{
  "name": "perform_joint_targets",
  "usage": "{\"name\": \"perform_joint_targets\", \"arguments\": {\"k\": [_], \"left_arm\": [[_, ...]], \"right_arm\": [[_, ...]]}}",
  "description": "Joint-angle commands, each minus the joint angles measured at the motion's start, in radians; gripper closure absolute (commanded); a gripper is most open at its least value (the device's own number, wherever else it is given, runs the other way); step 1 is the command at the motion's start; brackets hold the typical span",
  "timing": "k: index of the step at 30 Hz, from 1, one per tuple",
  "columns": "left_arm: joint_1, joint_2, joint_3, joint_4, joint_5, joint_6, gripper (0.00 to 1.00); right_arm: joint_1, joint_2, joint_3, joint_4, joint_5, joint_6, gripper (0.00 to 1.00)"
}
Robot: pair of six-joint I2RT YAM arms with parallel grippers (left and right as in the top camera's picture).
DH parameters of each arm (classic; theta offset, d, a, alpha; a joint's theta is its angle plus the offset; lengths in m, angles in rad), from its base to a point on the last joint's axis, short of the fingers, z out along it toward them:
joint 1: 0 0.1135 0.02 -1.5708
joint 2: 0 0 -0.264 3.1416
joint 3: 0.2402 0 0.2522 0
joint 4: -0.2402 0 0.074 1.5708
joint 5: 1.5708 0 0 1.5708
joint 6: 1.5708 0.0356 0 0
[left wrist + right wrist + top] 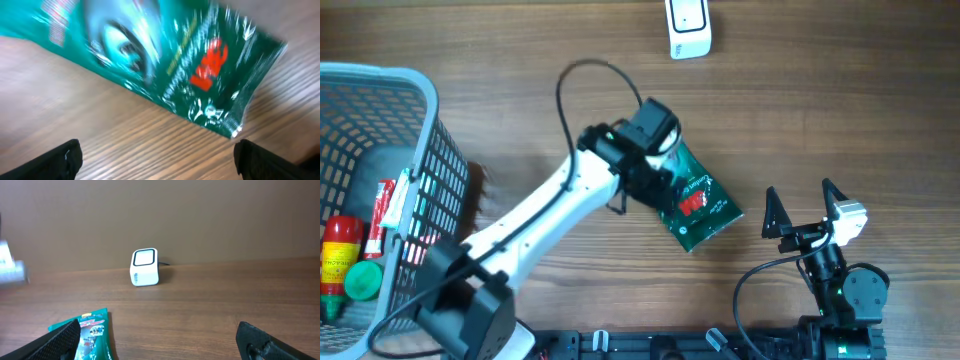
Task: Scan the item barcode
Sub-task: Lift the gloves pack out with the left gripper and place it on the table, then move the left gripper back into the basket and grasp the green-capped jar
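Though L jaws wide, pkt ahead.

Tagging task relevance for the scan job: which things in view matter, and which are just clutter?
Job: green foil packet, white barcode scanner.
Lying about: grey mesh basket, with a red bottle and a green cap inside.

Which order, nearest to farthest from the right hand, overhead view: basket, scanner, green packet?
From the right hand:
1. green packet, just to its left.
2. scanner, well ahead and slightly left.
3. basket, far left.
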Motion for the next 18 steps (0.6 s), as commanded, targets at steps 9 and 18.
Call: {"name": "perform_joint_targets", "arguments": {"k": [9, 18], "left_arm": [[0.398, -0.260, 0.390, -0.107, -0.278, -0.323, 0.00], [0.897, -0.373, 0.390, -0.247, -0.266, -0.476, 0.00]], "right_arm": [[0.005, 0.001, -0.001, 0.004, 0.013, 0.013, 0.00], [0.005, 0.001, -0.001, 0.004, 0.013, 0.013, 0.00]]}}
